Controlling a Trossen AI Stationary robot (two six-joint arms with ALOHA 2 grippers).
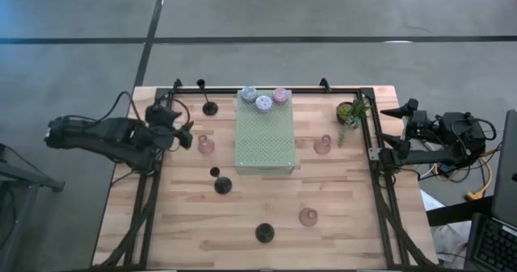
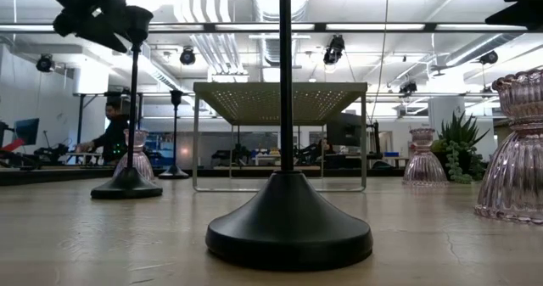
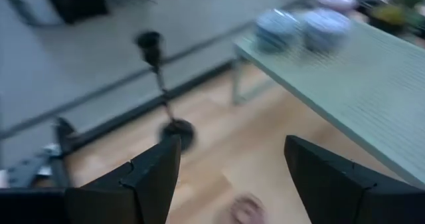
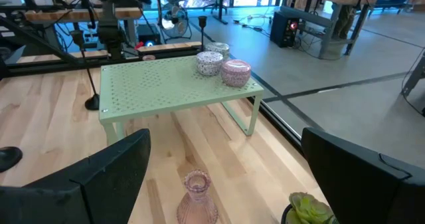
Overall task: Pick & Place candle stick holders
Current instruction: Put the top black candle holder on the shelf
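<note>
Overhead only, three round holders (image 1: 263,99) visible.

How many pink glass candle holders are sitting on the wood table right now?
3: one left of the green shelf, one right of it near the plant, one near the front edge. None appear hidden.

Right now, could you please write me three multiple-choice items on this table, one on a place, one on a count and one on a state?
1. Where do the pastel round holders sit?
A. on the green shelf's far end
B. under the shelf
C. beside the potted plant

2. How many pink glass holders stand on the bare wood?
A. one
B. three
C. five

3. How is the left gripper?
A. open, empty
B. shut on a holder
C. out of view

Answers: 1 A, the high view shows them atop the green shelf; 2 B, one left, one right, one near; 3 A, its fingers stand apart.
</note>
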